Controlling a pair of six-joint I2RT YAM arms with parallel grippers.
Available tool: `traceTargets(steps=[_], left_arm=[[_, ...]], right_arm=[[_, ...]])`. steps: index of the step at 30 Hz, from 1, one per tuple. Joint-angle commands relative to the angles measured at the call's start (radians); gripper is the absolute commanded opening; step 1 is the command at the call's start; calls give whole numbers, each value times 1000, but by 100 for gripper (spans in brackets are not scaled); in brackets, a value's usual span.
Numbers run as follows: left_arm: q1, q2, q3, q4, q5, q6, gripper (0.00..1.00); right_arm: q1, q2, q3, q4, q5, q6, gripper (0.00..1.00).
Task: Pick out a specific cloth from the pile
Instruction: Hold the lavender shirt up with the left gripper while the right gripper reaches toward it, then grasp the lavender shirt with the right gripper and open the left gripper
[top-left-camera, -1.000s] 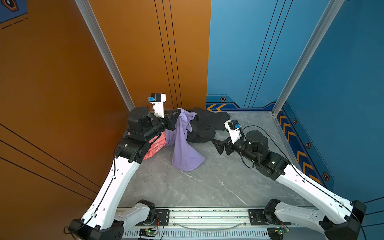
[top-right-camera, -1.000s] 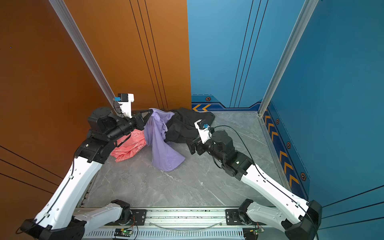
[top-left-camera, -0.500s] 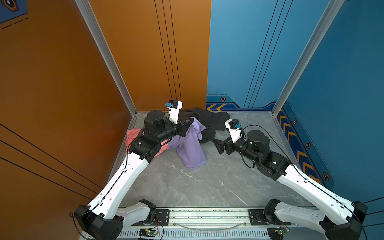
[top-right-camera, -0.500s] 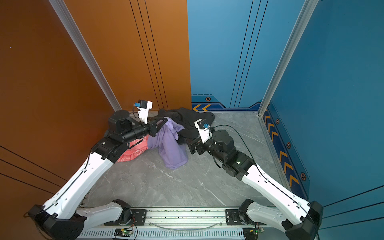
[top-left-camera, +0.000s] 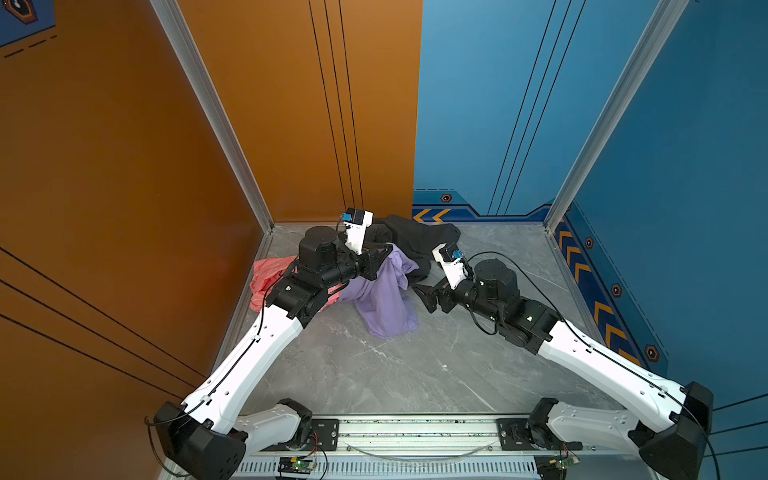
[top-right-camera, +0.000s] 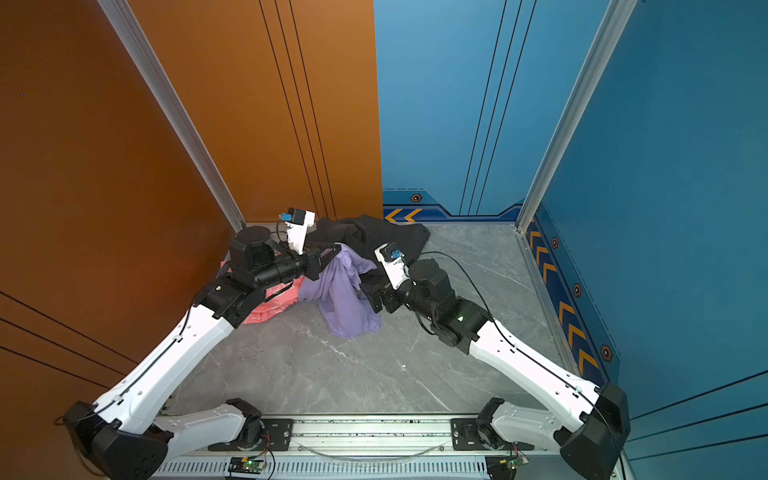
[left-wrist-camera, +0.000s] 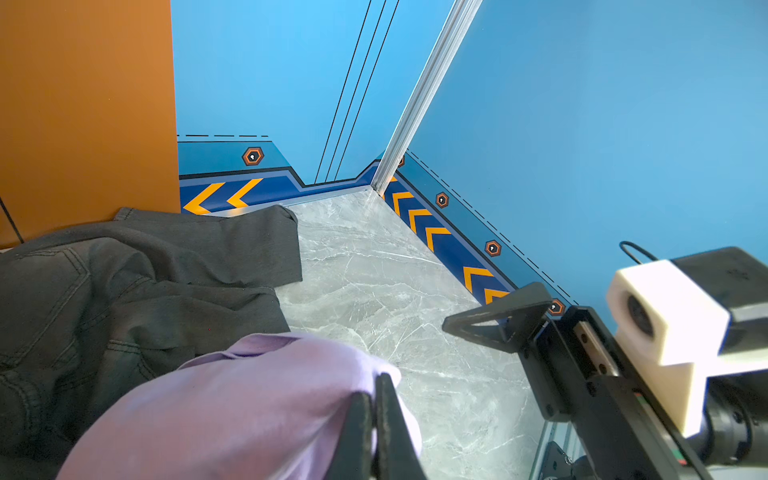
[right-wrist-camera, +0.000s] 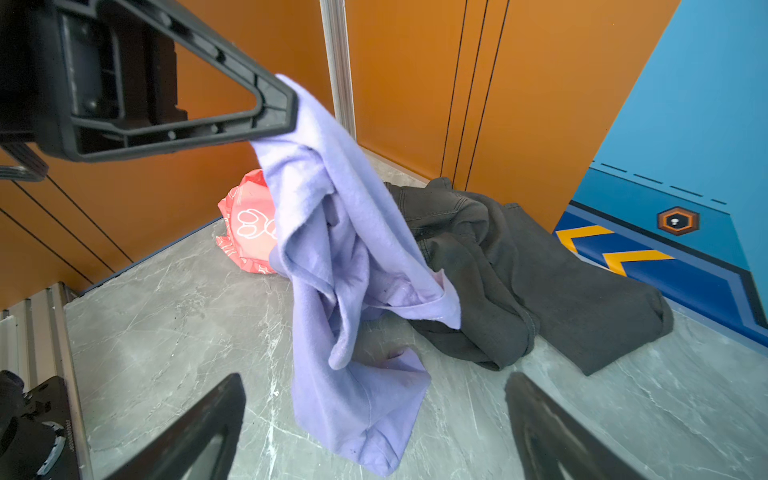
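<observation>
Grey marbled tabletop (top-left-camera: 415, 374) fills the lower middle in both top views. At its far edge, centre frame, a dark grey garment (top-left-camera: 419, 237) lies crumpled and spread flat. Over at the table's left edge, a pink cloth (top-left-camera: 266, 276) sits bunched up. Between those two, the lavender cloth (top-left-camera: 386, 311) has its lower end down on the marble, top part raised off it.

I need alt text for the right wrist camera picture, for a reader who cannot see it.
The shut left pincer holds up a lavender cloth that hangs down to the grey table. Behind it lie a dark grey garment and a pink printed cloth; the open right pincer is in the foreground.
</observation>
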Motion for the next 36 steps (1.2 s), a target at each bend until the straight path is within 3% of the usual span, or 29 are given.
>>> traceTargets(steps=[1, 12, 19, 23, 26, 29, 32, 36], left_arm=[[-13, 2, -6, 37, 35, 21, 0], [-15, -4, -18, 36, 35, 20, 0], [-16, -12, -23, 38, 34, 22, 0], [-14, -13, -21, 41, 35, 15, 0], [-11, -25, -29, 63, 34, 6, 1], [-3, -44, -47, 84, 23, 1, 18], [11, -63, -63, 81, -9, 6, 42], [44, -96, -94, 80, -52, 5, 65]], right_arm=[[15, 39, 56, 45, -39, -22, 95], [41, 159, 132, 137, -40, -49, 88], [44, 221, 186, 163, -20, -67, 77], [44, 260, 210, 172, -60, -61, 54], [48, 277, 222, 175, -63, -50, 25], [48, 273, 217, 188, -45, -40, 2], [46, 255, 212, 205, -25, -34, 0], [44, 225, 235, 217, -9, -30, 0]])
